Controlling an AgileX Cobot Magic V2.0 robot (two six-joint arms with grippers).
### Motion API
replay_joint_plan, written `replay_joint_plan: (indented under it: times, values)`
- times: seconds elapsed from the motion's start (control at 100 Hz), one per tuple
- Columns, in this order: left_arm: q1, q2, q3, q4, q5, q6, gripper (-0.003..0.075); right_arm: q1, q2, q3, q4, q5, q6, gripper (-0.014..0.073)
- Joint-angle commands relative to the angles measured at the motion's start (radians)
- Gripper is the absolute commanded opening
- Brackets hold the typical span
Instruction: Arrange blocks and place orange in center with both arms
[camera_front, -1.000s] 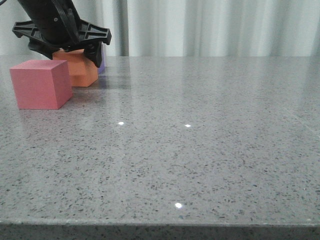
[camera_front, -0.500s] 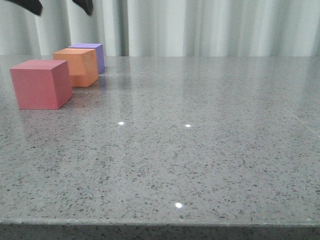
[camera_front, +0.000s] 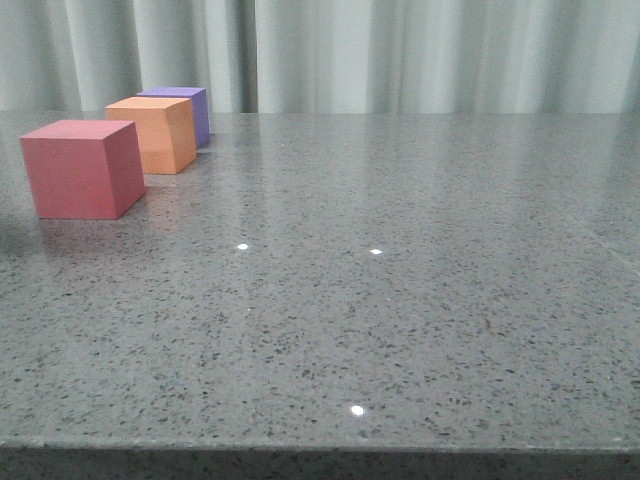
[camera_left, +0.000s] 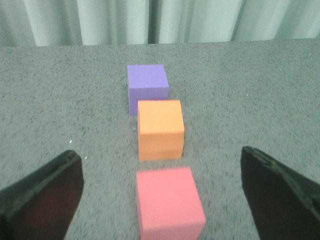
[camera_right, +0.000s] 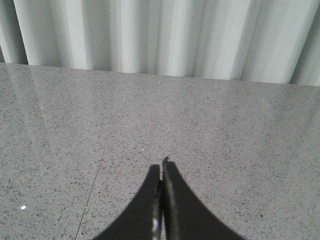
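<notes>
Fingers (camera_left: 45, 195) only in wrist views.

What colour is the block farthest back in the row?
Purple. The purple cube sits behind the orange cube; clearest in the left wrist view.

A plain test or lab-style setup: a speckled grey stone-look surface (camera_front: 400, 300) backed by pale pleated curtains (camera_front: 420, 55), with only three coloured foam-like cubes (camera_front: 82, 167) on it.

Three matte cubes in a row — orange cube (camera_front: 152, 133) between pinkish-red cube (camera_front: 80, 167) and purple cube (camera_front: 186, 110).
</notes>
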Motion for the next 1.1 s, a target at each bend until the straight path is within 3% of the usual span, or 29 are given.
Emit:
replay_joint_plan:
  times: [0.0, 0.21, 0.42, 1.09]
  values:
    - [0.0, -0.108, 0.052, 0.016, -0.088, -0.011, 0.0545, -0.008, 0.013, -0.026, -0.018, -0.08, -0.004, -0.0068]
    - [0.0, -0.316, 0.227, 0.027, -0.127, -0.011, 0.036, -0.008, 0.013, -0.026, -0.018, -0.08, -0.004, -0.0068]
    - [0.0, -0.448, 0.305, 0.027, -0.133, -0.011, -0.0023, -0.008, 0.013, -0.026, -0.018, -0.08, -0.004, -0.0068]
    - [0.0, -0.466, 0.31, 0.004, -0.133, -0.011, -0.002, -0.008, 0.013, -0.026, -0.018, -0.08, -0.004, -0.0068]
